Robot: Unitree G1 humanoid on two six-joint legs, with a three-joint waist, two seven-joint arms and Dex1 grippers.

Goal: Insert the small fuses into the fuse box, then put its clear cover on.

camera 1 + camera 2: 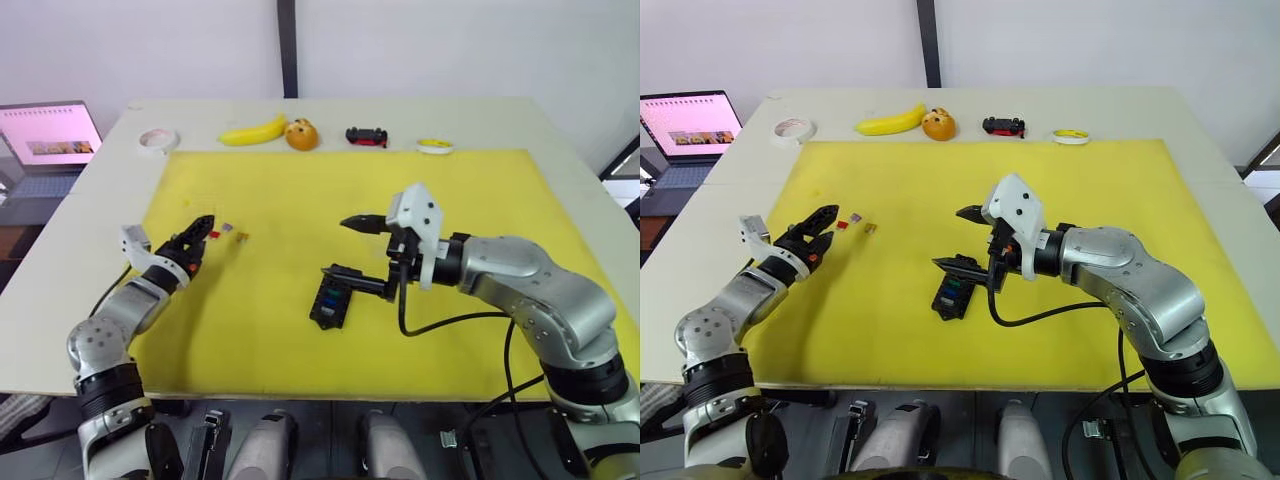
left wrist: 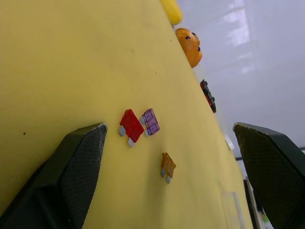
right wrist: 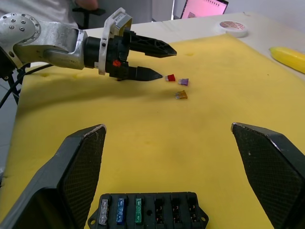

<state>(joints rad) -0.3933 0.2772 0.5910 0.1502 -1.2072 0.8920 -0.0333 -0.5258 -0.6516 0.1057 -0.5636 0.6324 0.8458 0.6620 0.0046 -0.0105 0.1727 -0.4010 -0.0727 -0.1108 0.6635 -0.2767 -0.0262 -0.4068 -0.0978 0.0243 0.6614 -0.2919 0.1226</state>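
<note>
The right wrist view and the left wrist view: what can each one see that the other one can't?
The right wrist view alone has the fuse box, with grey, blue and green fuses seated in it, the left gripper open beside the loose fuses, and a tape roll. The left wrist view alone has the orange toy and the toy car. Both show the red fuse, purple fuse and orange fuse lying on the yellow mat.

On the yellow mat (image 1: 300, 330) I see a red fuse (image 2: 131, 126), a purple fuse (image 2: 150, 121) and an orange fuse (image 2: 167, 166), while the black fuse box (image 3: 148, 211) carries grey, blue and green fuses, and my end effectors' black fingers (image 2: 78, 157) have a fine cross-hatched texture.
</note>
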